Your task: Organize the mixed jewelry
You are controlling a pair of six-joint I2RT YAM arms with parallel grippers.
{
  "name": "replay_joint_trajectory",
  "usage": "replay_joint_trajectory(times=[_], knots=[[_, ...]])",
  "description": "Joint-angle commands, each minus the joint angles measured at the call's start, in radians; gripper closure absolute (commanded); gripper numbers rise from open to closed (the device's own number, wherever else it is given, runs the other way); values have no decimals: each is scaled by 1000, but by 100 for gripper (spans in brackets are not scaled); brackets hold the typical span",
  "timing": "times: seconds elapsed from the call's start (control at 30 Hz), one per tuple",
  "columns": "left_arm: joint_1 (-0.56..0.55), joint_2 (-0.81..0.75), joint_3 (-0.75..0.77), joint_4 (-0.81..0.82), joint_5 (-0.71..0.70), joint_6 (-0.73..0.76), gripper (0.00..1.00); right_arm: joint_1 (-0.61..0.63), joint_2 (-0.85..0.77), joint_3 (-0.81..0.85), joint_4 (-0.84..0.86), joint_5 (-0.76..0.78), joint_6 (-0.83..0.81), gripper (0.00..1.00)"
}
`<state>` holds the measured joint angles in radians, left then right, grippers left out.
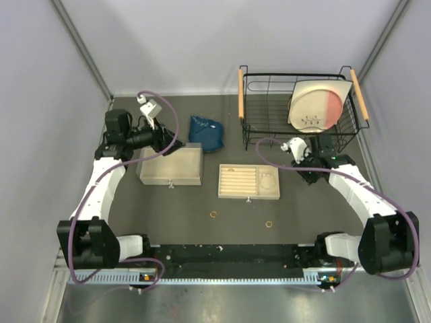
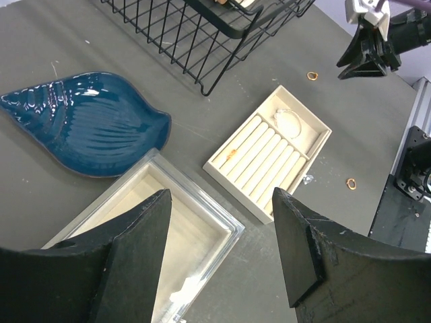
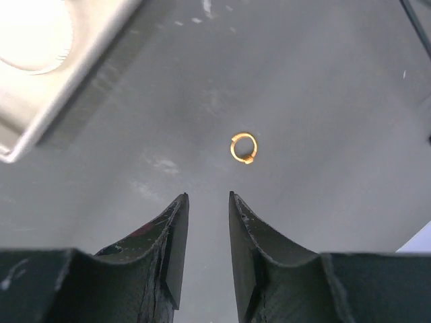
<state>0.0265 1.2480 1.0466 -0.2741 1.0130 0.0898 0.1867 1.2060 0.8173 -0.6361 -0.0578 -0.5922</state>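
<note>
A small gold ring (image 3: 243,148) lies on the dark table just ahead of my right gripper (image 3: 207,195), whose jaws stand a narrow gap apart and empty; it also shows in the left wrist view (image 2: 312,76), beside the right gripper (image 2: 367,57). Two more gold rings (image 1: 213,214) (image 1: 269,223) lie in front of the pale slotted tray (image 1: 232,192). In the left wrist view the tray holds a thin silver hoop (image 2: 289,121) in its end compartment and a gold ring (image 2: 231,153) in a slot. My left gripper (image 2: 221,195) is open and empty above a pale lined box (image 2: 168,235). In the top view the right gripper (image 1: 304,176) hovers off the tray's right end.
A blue shell-shaped dish (image 2: 87,124) lies behind the box. A black wire dish rack (image 1: 259,134) with a plate (image 1: 316,104) stands at the back right, close behind the right arm. Walls close in on both sides.
</note>
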Motion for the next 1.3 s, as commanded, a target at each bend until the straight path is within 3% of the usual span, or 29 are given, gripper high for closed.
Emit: replay_joint_trajectory(times=[0.0, 0.13, 0.73, 1.27], knots=[[-10, 13, 26, 3, -16, 21, 33, -113, 43, -10, 53, -10, 87, 69], [-11, 14, 12, 18, -16, 16, 33, -168, 79, -26, 104, -4, 114, 70], [-14, 36, 9, 18, -21, 11, 33, -208, 253, 0, 231, 30, 238, 73], [-14, 47, 3, 26, -21, 10, 34, -251, 288, 8, 247, -28, 272, 77]])
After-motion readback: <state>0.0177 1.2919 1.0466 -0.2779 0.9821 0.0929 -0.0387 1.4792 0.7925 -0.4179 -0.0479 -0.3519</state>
